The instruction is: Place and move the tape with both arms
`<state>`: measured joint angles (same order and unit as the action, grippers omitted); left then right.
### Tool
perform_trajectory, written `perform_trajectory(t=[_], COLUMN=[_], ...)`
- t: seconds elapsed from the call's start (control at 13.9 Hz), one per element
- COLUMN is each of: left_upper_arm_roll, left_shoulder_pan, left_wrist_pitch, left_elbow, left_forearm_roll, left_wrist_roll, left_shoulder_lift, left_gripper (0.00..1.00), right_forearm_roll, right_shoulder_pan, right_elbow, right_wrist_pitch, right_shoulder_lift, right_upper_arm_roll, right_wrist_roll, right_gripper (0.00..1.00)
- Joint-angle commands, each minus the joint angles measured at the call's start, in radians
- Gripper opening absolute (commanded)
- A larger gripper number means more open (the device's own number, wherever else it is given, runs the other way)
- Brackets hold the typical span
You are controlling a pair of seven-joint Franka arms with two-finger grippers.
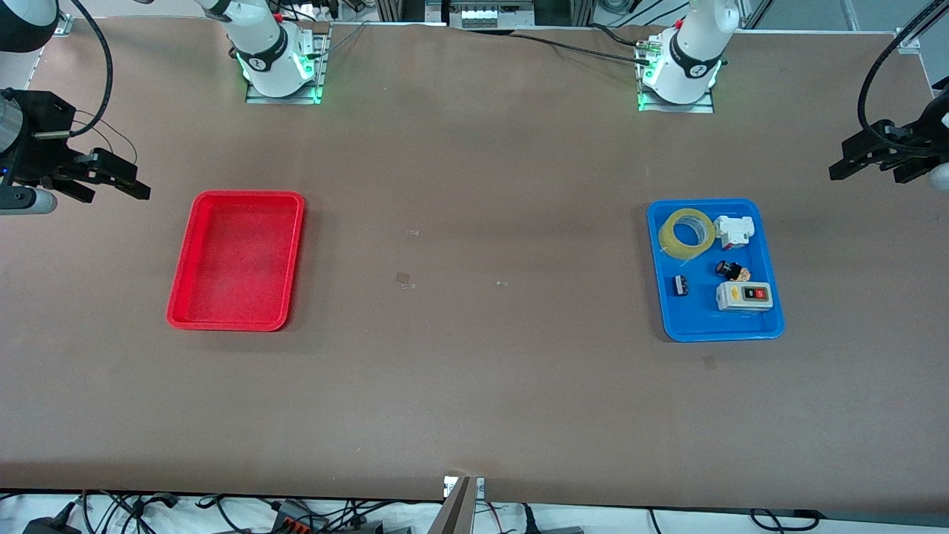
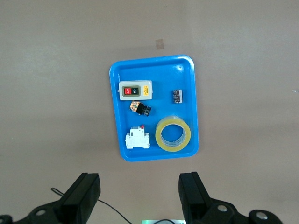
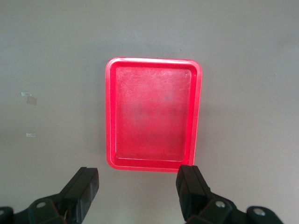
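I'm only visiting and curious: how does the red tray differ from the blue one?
The red tray holds nothing; the blue tray holds the tape, a grey switch box and small parts. The red tray lies toward the right arm's end of the table, the blue tray toward the left arm's. Both are shallow, rectangular, round-cornered trays.

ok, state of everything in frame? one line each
tape: flat in the blue tray, not held
grey switch box: in the blue tray, nearer the front camera than the tape
red tray: empty
left gripper: open, holding nothing, up over the table's end
right gripper: open, holding nothing, up over the other end
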<state>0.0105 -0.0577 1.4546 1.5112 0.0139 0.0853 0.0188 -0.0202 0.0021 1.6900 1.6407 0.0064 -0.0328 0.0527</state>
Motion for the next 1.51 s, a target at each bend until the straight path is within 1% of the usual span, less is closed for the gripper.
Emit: perform_trajectory(t=[0.0, 0.72, 0.93, 1.0, 1.08, 1.15, 1.29, 1.44], left_upper_arm_roll=[0.005, 0.016, 0.019, 0.019, 0.019, 0.019, 0.020, 0.022], left_shoulder_pan=[-0.004, -0.004, -0.005, -0.007, -0.008, -0.008, -0.007, -0.007], left_wrist_pitch=[-0.007, -0.007, -0.004, -0.003, 0.009, 0.060, 0.185, 0.364], left_elbow=[0.009, 0.011, 0.036, 0.061, 0.116, 0.171, 0.317, 0.494], left_forearm_roll=[-0.005, -0.005, -0.003, -0.005, -0.005, -0.005, -0.005, -0.005], left_wrist_roll=[0.019, 0.019, 0.017, 0.017, 0.017, 0.017, 0.017, 0.017], left_shoulder_lift=[-0.020, -0.020, -0.023, -0.023, -0.028, -0.043, -0.071, -0.095], left_gripper=[1.00, 1.00, 1.00, 1.00, 1.00, 1.00, 1.00, 1.00], right_forearm_roll=[0.011, 0.013, 0.031, 0.031, 0.029, 0.029, 0.029, 0.029], right_shoulder_pan=[0.004, 0.010, 0.021, 0.021, 0.019, 0.019, 0.019, 0.019], right_elbow=[-0.006, -0.009, -0.009, -0.009, -0.009, -0.009, -0.009, -0.009], right_wrist_pitch=[-0.016, -0.013, -0.021, -0.022, -0.024, -0.025, -0.022, -0.021], right_shoulder_lift=[-0.016, -0.013, -0.014, -0.014, -0.014, -0.016, -0.016, -0.016], right_upper_arm_roll=[0.001, 0.002, 0.001, 0.001, 0.001, -0.001, -0.001, -0.001], right_wrist_roll=[0.009, 0.007, 0.007, 0.012, 0.018, 0.018, 0.018, 0.019], right_gripper=[1.00, 1.00, 1.00, 1.00, 1.00, 1.00, 1.00, 1.00])
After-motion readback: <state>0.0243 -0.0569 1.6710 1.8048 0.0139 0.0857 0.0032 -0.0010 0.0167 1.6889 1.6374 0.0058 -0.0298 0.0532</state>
